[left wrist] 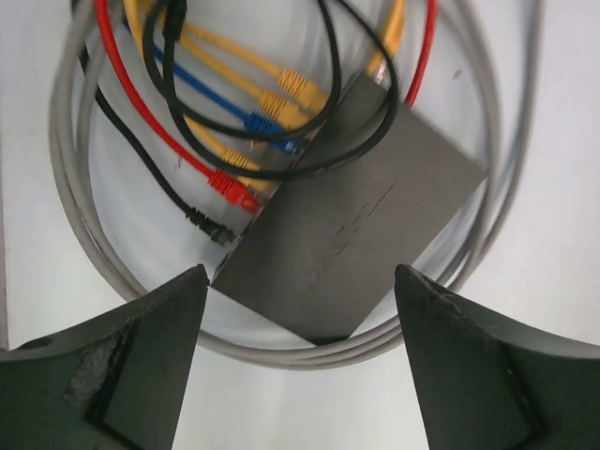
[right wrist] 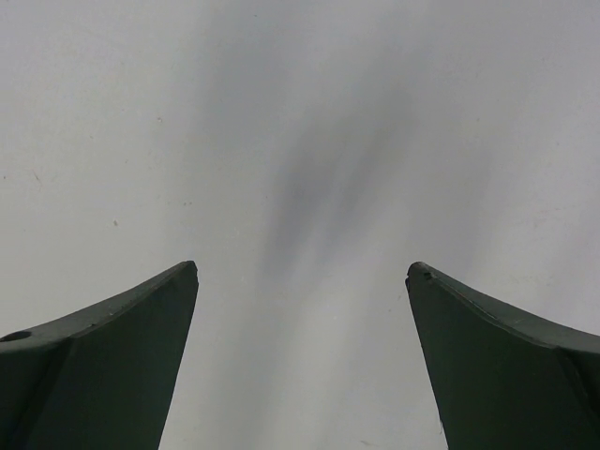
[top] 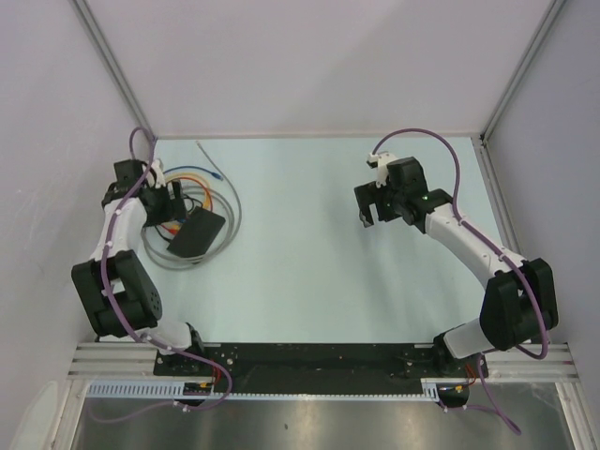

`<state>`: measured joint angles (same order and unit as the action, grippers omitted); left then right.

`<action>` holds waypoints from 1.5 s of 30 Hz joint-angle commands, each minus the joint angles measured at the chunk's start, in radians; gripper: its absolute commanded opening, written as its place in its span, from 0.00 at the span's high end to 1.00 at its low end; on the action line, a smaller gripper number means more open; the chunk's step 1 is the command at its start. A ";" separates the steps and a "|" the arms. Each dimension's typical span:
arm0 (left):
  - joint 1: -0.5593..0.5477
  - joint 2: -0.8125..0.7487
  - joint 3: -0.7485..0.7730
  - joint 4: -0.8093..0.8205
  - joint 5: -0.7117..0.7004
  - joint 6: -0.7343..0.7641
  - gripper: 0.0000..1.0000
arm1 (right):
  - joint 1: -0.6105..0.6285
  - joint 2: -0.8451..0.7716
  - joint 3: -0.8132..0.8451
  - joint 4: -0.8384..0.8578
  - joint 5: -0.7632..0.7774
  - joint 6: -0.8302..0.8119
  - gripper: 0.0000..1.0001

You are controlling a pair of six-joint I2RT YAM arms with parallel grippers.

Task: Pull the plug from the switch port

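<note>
The left gripper (left wrist: pixel 300 272) hangs with its jaws wide apart, clamped on nothing. The switch (left wrist: pixel 349 230) — a flat matte-black box, turned diagonally — lies on the table directly ahead of and below the gap; its near corner reaches in between the two fingers (left wrist: pixel 141 361), touching neither as far as the wrist view shows.

Along the switch's edge on the left-finger side a row of plugs points in: yellow plugs (left wrist: pixel 298 84) farthest out, then a blue plug (left wrist: pixel 267 124), another yellow one, a red plug (left wrist: pixel 232 187), and a black plug (left wrist: pixel 212 227) nearest the left finger. Whether each is seated in a port cannot be told. A thin black cable (left wrist: pixel 386 108) loops across the far part of the switch's top; a grey cable (left wrist: pixel 70 187) coils around the whole cluster, its near arc running between the two fingers.

The right gripper (right wrist: pixel 300 272) is well apart from all this, off to the right of the left gripper; its jaws also stand wide apart and empty — only the pale table (right wrist: pixel 300 112) lies beneath them.
</note>
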<state>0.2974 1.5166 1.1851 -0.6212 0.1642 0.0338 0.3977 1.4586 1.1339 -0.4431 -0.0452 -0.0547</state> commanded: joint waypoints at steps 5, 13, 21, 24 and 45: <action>0.048 -0.022 -0.137 0.057 0.064 0.250 0.16 | 0.001 0.013 0.040 0.021 -0.047 0.009 0.00; 0.048 0.007 -0.167 0.115 0.093 0.353 0.21 | 0.001 0.014 0.040 0.015 -0.062 0.003 0.00; 0.048 0.148 -0.067 0.094 0.136 0.362 0.24 | 0.000 0.014 0.040 0.017 -0.071 -0.002 0.00; 0.045 0.175 -0.055 0.083 0.166 0.367 0.25 | -0.007 0.014 0.040 0.021 -0.067 -0.007 0.00; -0.145 0.100 -0.199 0.026 0.293 0.347 0.33 | -0.019 0.049 0.035 0.035 -0.067 -0.011 0.00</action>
<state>0.2226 1.6615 1.0252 -0.5537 0.3737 0.3855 0.3817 1.4994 1.1339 -0.4362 -0.1112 -0.0559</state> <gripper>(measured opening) 0.677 0.994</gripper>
